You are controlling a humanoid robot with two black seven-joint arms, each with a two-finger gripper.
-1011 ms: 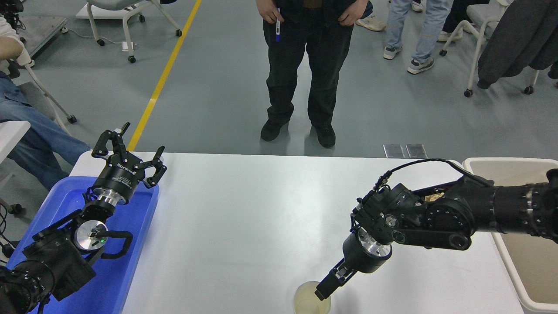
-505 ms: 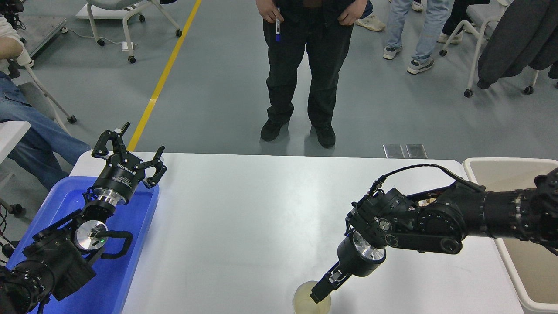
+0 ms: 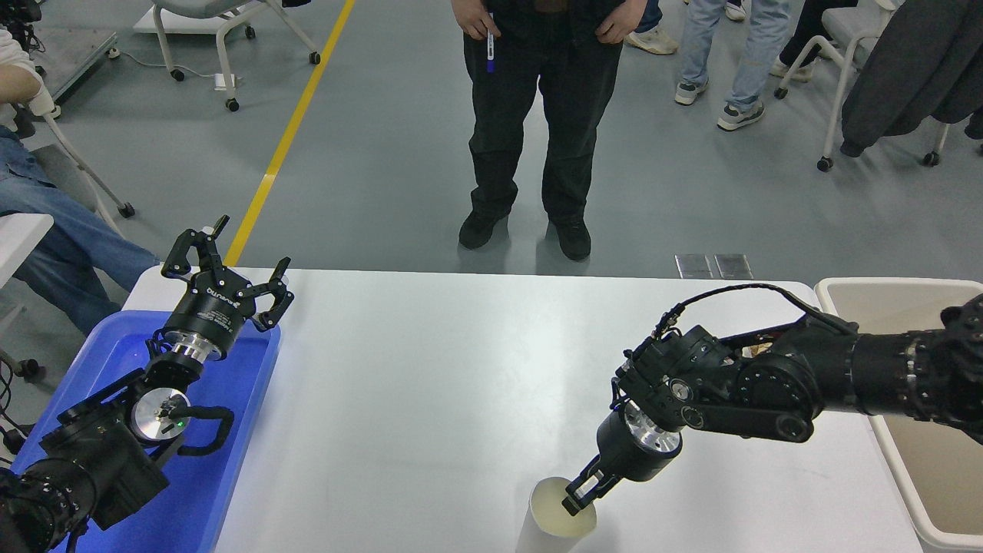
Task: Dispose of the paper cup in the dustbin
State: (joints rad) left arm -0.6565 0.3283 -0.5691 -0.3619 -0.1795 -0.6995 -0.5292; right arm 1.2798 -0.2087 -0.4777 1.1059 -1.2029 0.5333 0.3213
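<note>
The paper cup (image 3: 551,516) is white with a cream inside and sits at the table's front edge, right of the middle; its white side shows below the rim. My right gripper (image 3: 576,499) points down and is shut on the cup's right rim, with one finger inside the cup. The beige dustbin (image 3: 883,283) stands at the right edge of the table, under my right arm, which reaches across over it. My left gripper (image 3: 230,265) is open and parked over the blue tray at the lower left.
A blue plastic tray (image 3: 253,384) lies at the table's left end under the left arm. A scrap of brown paper (image 3: 756,349) peeks out behind my right arm. A person (image 3: 537,115) stands at the table's far side. Chairs stand on the floor beyond.
My right gripper has closed on the cup's rim and raised it. The cup now stands higher in the picture, with its white side showing. The left arm has not moved.
</note>
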